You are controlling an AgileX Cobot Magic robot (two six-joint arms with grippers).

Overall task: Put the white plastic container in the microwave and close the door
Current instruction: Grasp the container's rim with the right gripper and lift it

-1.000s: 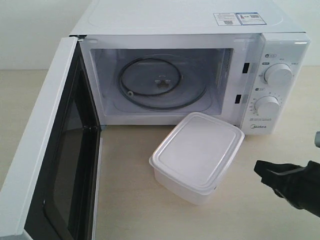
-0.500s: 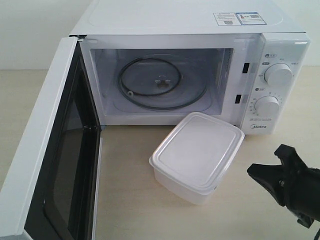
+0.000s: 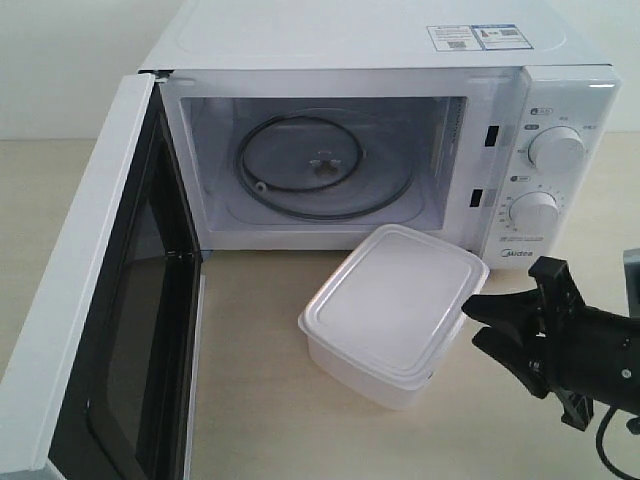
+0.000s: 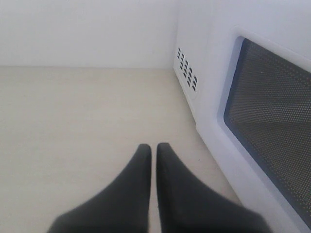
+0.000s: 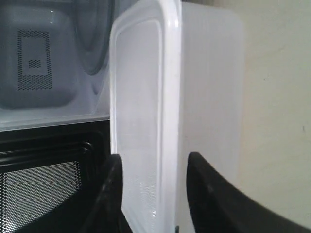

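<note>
- right gripper (image 3: 472,322): jaws part open, nothing clamped. Black fingers (image 5: 114,187) straddle the near end of the white plastic container (image 3: 390,305); in the wrist view one sits over the lid side, the other along the side wall. Can't tell if either pad touches the plastic.
- In the ext. view the gripper comes in from the right, tips at the container's right-hand corner, w/ the arm behind it trailing off the frame edge.
- Container: on the table (image 3: 260,400), lid on, upright, turned at an angle, just in front of the microwave (image 3: 350,40) and toward its right side, below the control panel. Not inside the cavity.
- Microwave: cavity empty except for the glass turntable (image 3: 325,165). Two round dials (image 3: 556,148) on the right panel, label sticker (image 3: 475,37) on top.
- door (image 3: 80,300): swung fully open to the left, black inner frame facing the cavity side.
- left gripper (image 4: 151,148): fingers together, only a thin slit between them, holding nothing. It hovers over bare table beside the door's outer face, dark mesh window (image 4: 272,116) close by and vent slots (image 4: 187,70) further back. Not visible in the ext. view.
</note>
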